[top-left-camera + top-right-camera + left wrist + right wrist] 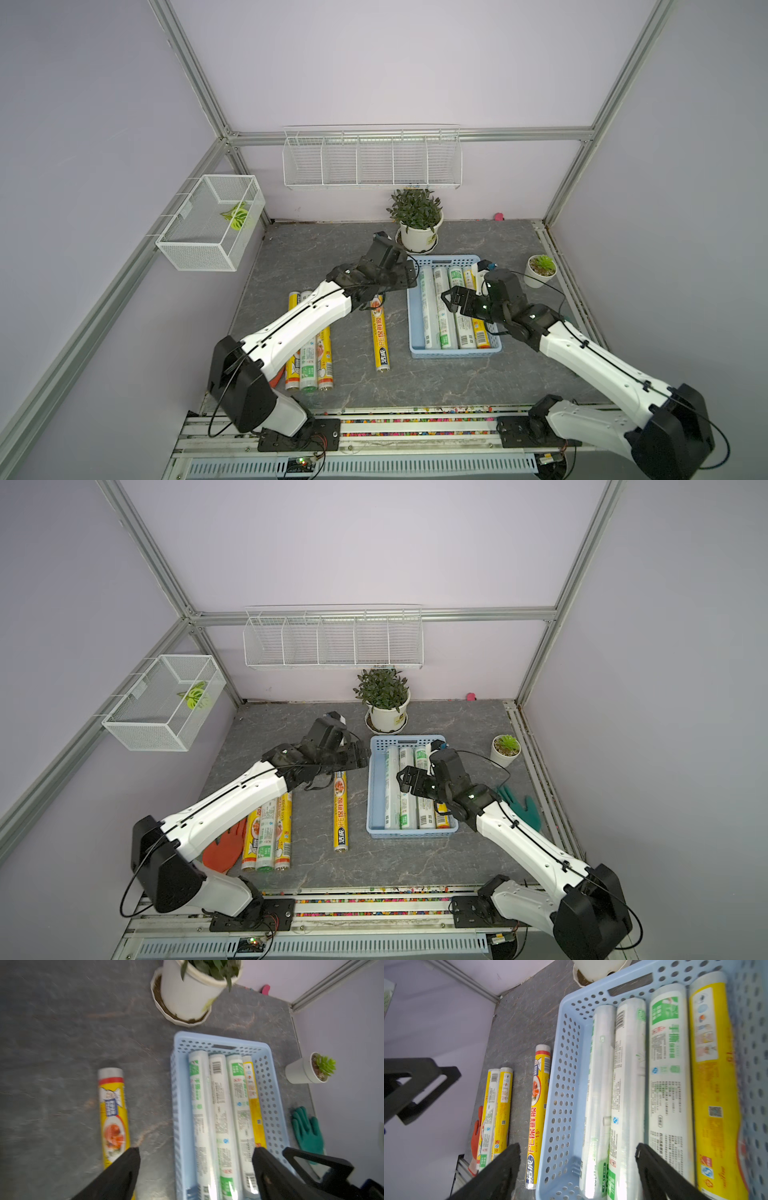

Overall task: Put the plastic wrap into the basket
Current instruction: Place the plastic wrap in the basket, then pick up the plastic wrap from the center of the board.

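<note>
Left gripper (196, 1150): hangs above the basket (455, 354) at its left rim, toward the far end. Jaws spread wide, nothing between them. The lone roll (380, 336) lies below it, just to the left.

Right gripper (577, 1146): hangs over the middle of the basket, above the white rolls (441, 316) and clear of them. Jaws wide apart, gripping nothing.

Basket: light blue, perforated, on the grey table (332, 257). It holds four rolls lengthwise, side by side: three white rolls with green labels, then one yellow roll (481, 337) next to the right wall. A bare strip of floor runs along the left wall.

Lone roll: yellow, on the table left of the basket, parallel to it and apart from it.

Trio (309, 361): three more rolls pressed together, farther left of the basket, partly under the left arm (299, 328).

By view: the left wrist view takes in the green glove (307, 1130) and small pot (305, 1070) right of the basket, but not the trio. The right wrist view shows the trio and the orange glove (475, 1136) beyond it, but neither the green glove nor the small pot.

Big pot (417, 235): just behind the basket.

Mesh box (208, 224): on the frame, well left of the basket. One green leaf (236, 217) inside.
</note>
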Available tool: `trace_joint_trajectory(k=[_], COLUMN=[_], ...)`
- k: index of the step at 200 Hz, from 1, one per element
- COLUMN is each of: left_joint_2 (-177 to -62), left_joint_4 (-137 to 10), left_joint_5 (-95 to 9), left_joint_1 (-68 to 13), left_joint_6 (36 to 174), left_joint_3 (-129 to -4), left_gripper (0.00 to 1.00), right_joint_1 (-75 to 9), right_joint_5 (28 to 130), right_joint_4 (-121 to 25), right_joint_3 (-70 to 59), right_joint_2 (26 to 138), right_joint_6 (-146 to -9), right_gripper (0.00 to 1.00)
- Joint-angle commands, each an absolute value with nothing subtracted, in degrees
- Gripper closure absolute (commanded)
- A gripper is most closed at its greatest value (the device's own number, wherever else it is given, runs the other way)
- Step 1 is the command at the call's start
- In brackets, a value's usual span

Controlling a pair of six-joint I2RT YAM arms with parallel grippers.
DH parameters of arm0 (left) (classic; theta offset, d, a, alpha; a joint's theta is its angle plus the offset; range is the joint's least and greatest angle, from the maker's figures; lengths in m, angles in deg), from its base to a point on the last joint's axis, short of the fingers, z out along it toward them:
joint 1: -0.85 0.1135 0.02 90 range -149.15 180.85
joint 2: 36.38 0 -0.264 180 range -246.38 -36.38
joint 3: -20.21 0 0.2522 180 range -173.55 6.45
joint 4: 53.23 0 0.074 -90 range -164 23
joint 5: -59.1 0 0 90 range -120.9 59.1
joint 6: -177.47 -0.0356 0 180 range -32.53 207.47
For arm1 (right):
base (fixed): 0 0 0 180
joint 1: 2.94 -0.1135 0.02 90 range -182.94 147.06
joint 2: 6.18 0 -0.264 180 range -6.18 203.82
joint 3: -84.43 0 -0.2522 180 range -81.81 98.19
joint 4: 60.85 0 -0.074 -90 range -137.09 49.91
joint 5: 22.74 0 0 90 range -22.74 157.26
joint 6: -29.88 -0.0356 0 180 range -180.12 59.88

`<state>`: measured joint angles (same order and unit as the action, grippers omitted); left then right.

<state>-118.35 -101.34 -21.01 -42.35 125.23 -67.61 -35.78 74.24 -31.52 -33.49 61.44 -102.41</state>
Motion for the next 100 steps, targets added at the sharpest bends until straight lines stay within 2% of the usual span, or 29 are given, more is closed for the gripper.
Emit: trace_joint_trajectory(k=[1,40,69,100], left_joint_2=[-112.08,-100.52,-92.89,-90.5], left_joint_4=[-98.99,-100.55,-100.49,-103.6], left_joint_5=[-11.15,-9.92,-16.51,-20.94], left_joint_1=[-40.42,-33.1,-23.28,-13.49], left_joint_6=[124.7,128.74,129.53,128.87], left_joint_3=[-61.39,-49.31,-40.68,-36.63], left_gripper=[0.01,0.0,0.0,0.0], right_joint_1=[-38.93,-45.68,-50.51,-54.05], right_joint_5=[75.83,75.08,74.41,76.47], right_joint_4=[-33.5,-33.25,-33.29,-32.78], right_joint_3=[-29.63,-22.34,-16.77,-9.7], right_joint_2=[65.21,73.96,81.15,89.62], right_joint_6=[-99.92,-97.63,-95.77,-94.87], right_gripper=[0.07,0.06,0.06,0.06])
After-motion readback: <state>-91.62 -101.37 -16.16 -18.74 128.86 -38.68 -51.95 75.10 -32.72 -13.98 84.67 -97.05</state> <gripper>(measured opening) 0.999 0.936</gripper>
